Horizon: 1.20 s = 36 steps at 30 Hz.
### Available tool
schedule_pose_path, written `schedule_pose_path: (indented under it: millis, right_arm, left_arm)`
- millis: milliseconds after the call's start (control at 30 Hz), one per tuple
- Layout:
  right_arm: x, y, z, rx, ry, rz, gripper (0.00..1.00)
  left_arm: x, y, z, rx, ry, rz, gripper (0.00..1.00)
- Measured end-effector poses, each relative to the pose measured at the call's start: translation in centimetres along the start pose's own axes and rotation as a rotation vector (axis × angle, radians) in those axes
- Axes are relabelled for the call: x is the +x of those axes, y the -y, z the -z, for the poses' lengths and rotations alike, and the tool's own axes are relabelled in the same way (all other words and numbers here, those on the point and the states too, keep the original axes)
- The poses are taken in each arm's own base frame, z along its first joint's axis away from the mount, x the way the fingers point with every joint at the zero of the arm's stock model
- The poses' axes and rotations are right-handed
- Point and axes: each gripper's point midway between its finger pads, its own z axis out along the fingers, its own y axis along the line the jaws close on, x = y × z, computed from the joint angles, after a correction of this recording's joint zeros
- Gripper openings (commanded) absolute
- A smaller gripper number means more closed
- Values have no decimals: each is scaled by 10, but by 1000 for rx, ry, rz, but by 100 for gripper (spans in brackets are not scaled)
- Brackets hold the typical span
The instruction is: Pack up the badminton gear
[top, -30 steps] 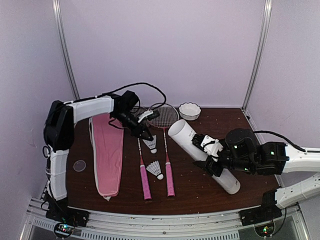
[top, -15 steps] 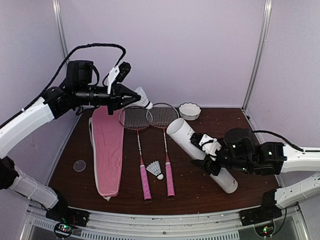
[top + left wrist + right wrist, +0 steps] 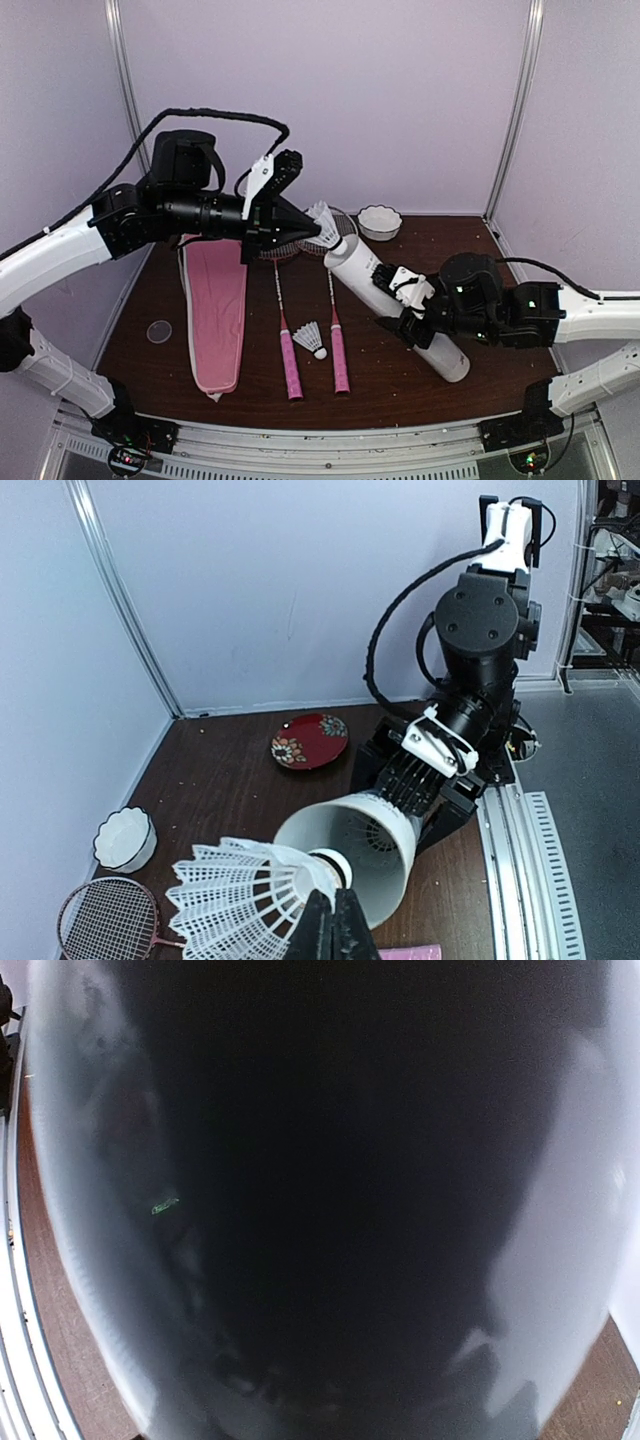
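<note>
My left gripper (image 3: 314, 232) is shut on a white feather shuttlecock (image 3: 325, 217), held in the air with its cork just at the open mouth of the long white tube (image 3: 352, 265). In the left wrist view the shuttlecock (image 3: 240, 900) sits in front of the tube mouth (image 3: 395, 815), and feathers of another one show deep inside. My right gripper (image 3: 405, 310) is shut around the tube's middle and holds it tilted, mouth up-left. A third shuttlecock (image 3: 311, 337) lies between two pink-handled rackets (image 3: 290, 365) (image 3: 340, 365). The pink cover (image 3: 215, 300) lies at the left.
A small white scalloped bowl (image 3: 380, 221) stands at the back of the table. A red patterned dish (image 3: 310, 740) shows in the left wrist view beyond the tube. A small clear disc (image 3: 159, 331) lies at the far left. The right wrist view is dark, filled by the tube.
My left gripper lifted a shuttlecock from between the rackets, swung it up, then moved right to the tube mouth. The right gripper shifted the tube slightly left.
</note>
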Motion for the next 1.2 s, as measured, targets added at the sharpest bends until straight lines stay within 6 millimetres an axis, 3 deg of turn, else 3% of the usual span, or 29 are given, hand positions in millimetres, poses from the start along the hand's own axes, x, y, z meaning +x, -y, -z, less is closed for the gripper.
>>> schedule_pose_path:
  millis: [67,200,267,333,500,667,1000,1200]
  right_arm:
    - [-3,0,0,-1,8,-2,34]
    - [-8,1,1,-2,20,-1,34]
    - [-8,1,1,-1,24,-1,34]
    - [-9,1,1,-1,25,0,34]
    - [-9,0,1,-6,26,0,34]
    - [-9,-1,1,-12,26,0,33]
    - [-1,-4,2,-30,-4,16,33]
    - [5,-6,2,-39,-30,24,31]
  left_arm:
    - [7,3,-9,20,-18,8,3]
    - [18,12,-22,66,-46,11,47]
    - [21,15,-23,81,-56,10,58]
    - [22,18,-22,93,-59,7,63]
    - [27,23,-18,113,-87,3,65]
    - [30,28,-18,138,-119,-21,60]
    - [53,51,-49,234,-257,-85,39]
    - [63,54,-59,276,-298,-95,44]
